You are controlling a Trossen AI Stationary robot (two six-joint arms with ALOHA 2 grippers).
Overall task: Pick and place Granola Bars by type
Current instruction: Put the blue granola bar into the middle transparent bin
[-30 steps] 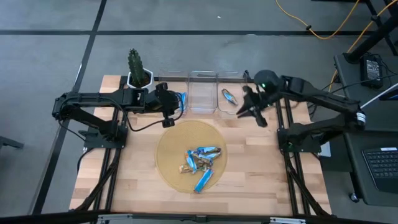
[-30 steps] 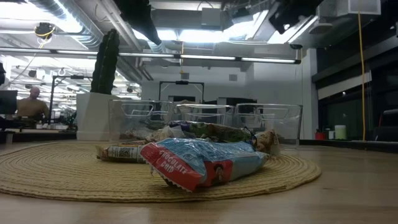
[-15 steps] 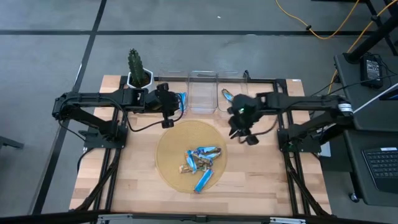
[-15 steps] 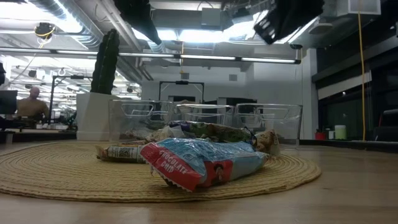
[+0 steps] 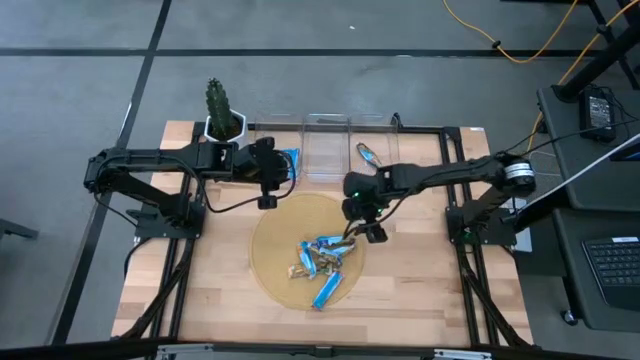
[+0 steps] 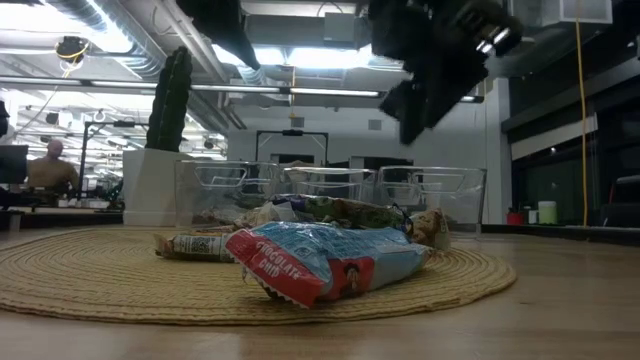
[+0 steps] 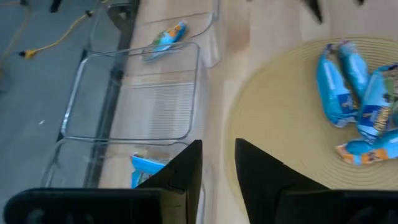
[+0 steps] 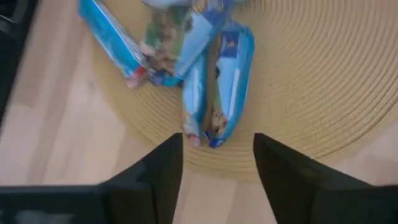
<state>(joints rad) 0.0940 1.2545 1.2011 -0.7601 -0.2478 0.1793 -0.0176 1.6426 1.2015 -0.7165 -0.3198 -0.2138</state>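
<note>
Above the round woven straw mat on the counter, the right gripper hangs with jaws open just beside the heap of shiny blue wrapped granola bars. In its wrist view the two nearest bars lie lengthwise between the fingers, and the left gripper, jaws a little apart, waits farther away near the clear plastic bins.

You see bright blue granola bars with brown-and-gold ones on a tan woven mat, pale wood table, clear bins, green cactus.
</note>
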